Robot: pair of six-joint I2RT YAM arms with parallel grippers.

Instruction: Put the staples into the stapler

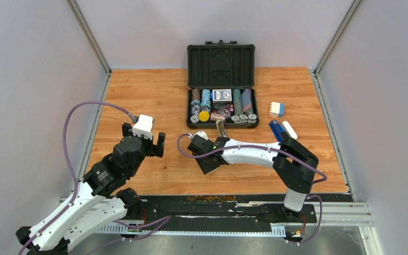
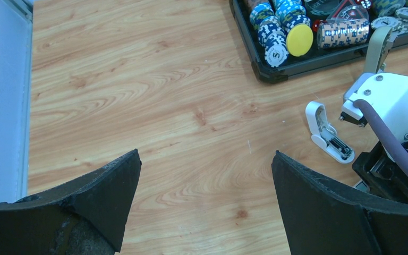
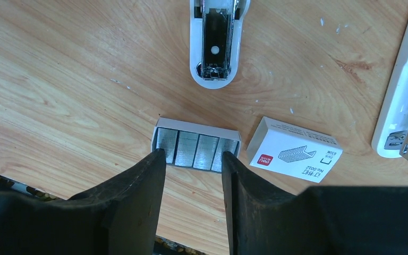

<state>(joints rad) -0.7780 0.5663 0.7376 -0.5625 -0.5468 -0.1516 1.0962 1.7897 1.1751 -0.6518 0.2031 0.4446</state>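
Note:
The staples (image 3: 196, 149) lie as silvery strips side by side in their open white tray on the wood. The empty white sleeve (image 3: 294, 149) lies just right of the tray. My right gripper (image 3: 193, 159) is open and empty, its fingertips at the tray's near edge. The tray is hidden under this gripper (image 1: 206, 159) in the top view. The grey-olive stapler (image 1: 221, 128) stands in front of the case. It also shows in the left wrist view (image 2: 378, 48) and at the right wrist view's edge (image 3: 404, 90). My left gripper (image 1: 143, 140) is open and empty over bare wood (image 2: 207, 159).
A small white opened part with a metal channel (image 3: 215, 42) lies beyond the tray and shows in the left wrist view (image 2: 326, 133). An open black case of poker chips (image 1: 221, 87) stands at the back. A dark blue stapler (image 1: 276, 130) and a white-blue block (image 1: 277, 109) lie right.

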